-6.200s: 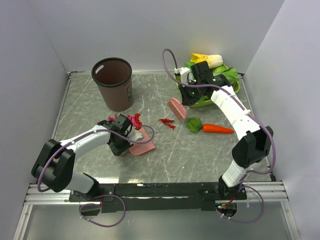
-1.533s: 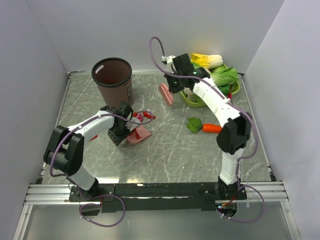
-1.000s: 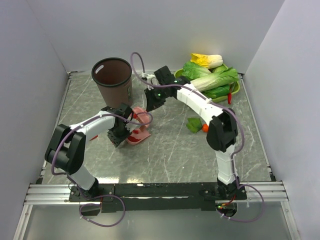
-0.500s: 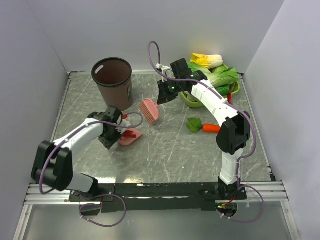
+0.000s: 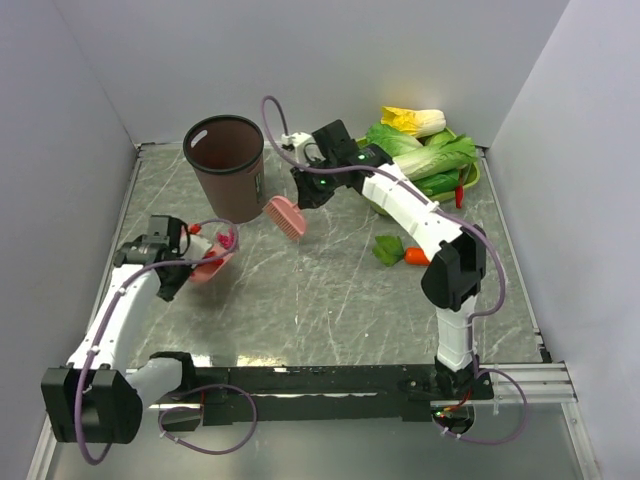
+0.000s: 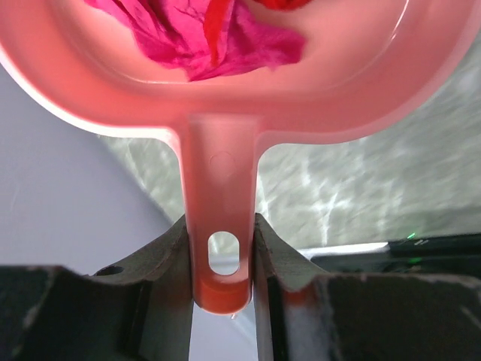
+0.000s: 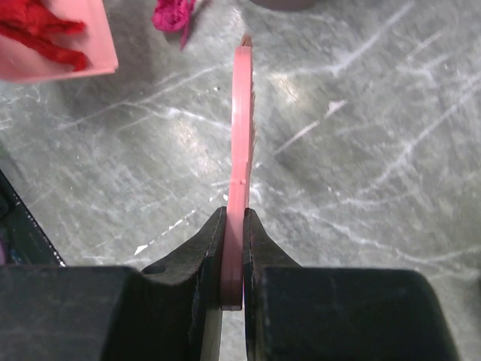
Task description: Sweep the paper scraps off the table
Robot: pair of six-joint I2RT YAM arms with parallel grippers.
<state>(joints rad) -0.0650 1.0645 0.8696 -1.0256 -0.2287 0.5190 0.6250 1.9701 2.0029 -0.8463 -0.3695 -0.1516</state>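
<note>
over on the left side of the table (image 5: 330,300) the left claw (image 6: 219,239) is clamped on the handle of a pink dustpan (image 6: 220,173), a finger pressed to each side of it just above the hanging hole. the pan is held up off the grey marbled top, a bit nearer and to the left of the brown bin (image 5: 228,175). the paper scraps (image 6: 203,45) lie heaped in the pan's bowl, crumpled magenta with some red among it. from the right wrist's side one magenta bit shows just past the pan's corner, and i cannot tell whether it hangs from the pan or lies on the table. the right claw (image 7: 234,226) is closed tight on the thin pink back of a small brush (image 7: 242,135), seen edge-on, which hangs over the table just to the right of the bin. far right, leafy greens (image 5: 430,160) are piled up, and a carrot (image 5: 415,256) lies half hidden behind the right arm.
</note>
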